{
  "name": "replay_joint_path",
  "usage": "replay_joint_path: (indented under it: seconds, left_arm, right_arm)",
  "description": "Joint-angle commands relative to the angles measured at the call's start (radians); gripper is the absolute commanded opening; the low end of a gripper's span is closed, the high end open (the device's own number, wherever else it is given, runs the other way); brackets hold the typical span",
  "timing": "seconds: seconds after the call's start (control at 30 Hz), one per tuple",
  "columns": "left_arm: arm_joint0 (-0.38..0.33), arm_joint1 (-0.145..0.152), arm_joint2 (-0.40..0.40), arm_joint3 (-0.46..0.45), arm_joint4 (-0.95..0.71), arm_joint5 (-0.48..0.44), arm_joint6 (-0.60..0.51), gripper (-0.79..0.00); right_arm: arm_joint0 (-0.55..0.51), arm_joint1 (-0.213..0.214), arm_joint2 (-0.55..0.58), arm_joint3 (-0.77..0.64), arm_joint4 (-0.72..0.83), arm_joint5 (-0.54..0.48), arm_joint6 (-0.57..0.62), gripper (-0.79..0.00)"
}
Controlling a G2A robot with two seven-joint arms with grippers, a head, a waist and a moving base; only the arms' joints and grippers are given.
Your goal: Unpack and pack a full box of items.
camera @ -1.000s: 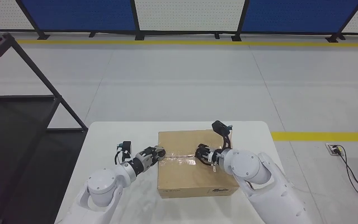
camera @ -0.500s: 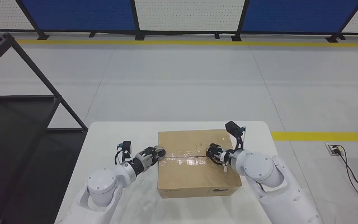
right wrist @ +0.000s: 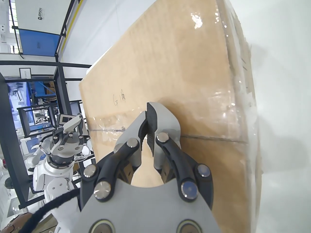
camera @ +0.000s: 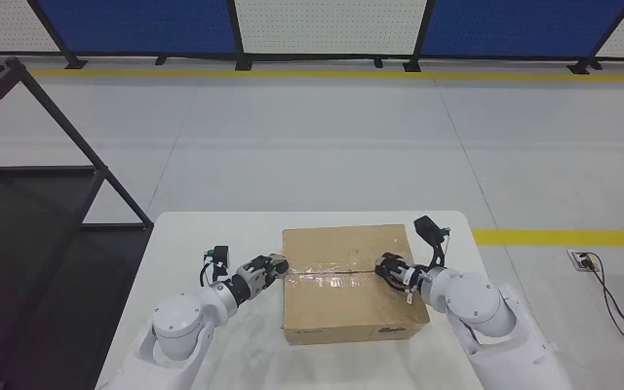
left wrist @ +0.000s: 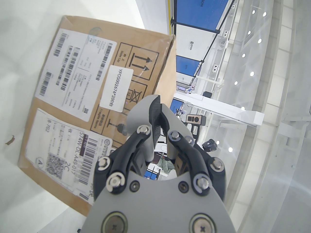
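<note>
Box (camera: 336, 307) flanked by both arms, taped seam (camera: 327, 279) laid gripper to gripper. Left gripper (camera: 276, 264) closed, empty, at seam's end; right gripper (camera: 383, 268) likewise, over seam.

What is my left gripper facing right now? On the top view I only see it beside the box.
Observer: The left gripper faces a side of the box that carries barcode labels and printed upright arrows.
Operator: Is it holding anything?
Observer: No. Its fingers are shut, with nothing between them.
Operator: And the right one?
Observer: The right gripper is shut too, above the box top, where clear tape runs across and down over the edge.
</note>
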Motion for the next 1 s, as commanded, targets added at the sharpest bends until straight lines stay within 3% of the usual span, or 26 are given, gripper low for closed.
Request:
replay_joint_path:
  seconds: [0.0, 0.23, 0.6, 0.87, 0.9, 0.93, 0.97]
  left_arm:
    - [0.0, 0.0, 0.0, 0.0, 0.0, 0.0, 0.0, -0.785]
    - [0.0, 0.0, 0.0, 0.0, 0.0, 0.0, 0.0, -0.785]
    - [0.0, 0.0, 0.0, 0.0, 0.0, 0.0, 0.0, -0.785]
    - [0.119, 0.009, -0.112, -0.131, -0.107, -0.149, -0.015, -0.785]
    - [0.136, 0.01, -0.127, -0.146, -0.118, -0.168, -0.019, -0.628]
    - [0.152, 0.012, -0.14, -0.157, -0.131, -0.181, -0.029, -0.117]
    - [0.166, 0.013, -0.154, -0.165, -0.148, -0.192, -0.035, 0.0]
  right_arm:
    - [-0.006, 0.001, 0.008, -0.002, 0.014, -0.012, 0.005, -0.785]
    - [-0.024, 0.003, 0.018, -0.036, 0.06, -0.072, 0.009, -0.785]
    - [-0.027, 0.009, 0.051, -0.039, 0.066, -0.063, -0.014, -0.785]
    - [-0.025, 0.012, 0.045, -0.052, 0.062, -0.072, 0.002, -0.785]
    - [-0.022, 0.012, 0.043, -0.052, 0.062, -0.073, 0.006, -0.785]
    - [-0.019, 0.012, 0.038, -0.051, 0.058, -0.073, 0.01, -0.785]
    - [-0.014, 0.012, 0.032, -0.05, 0.056, -0.074, 0.016, -0.785]
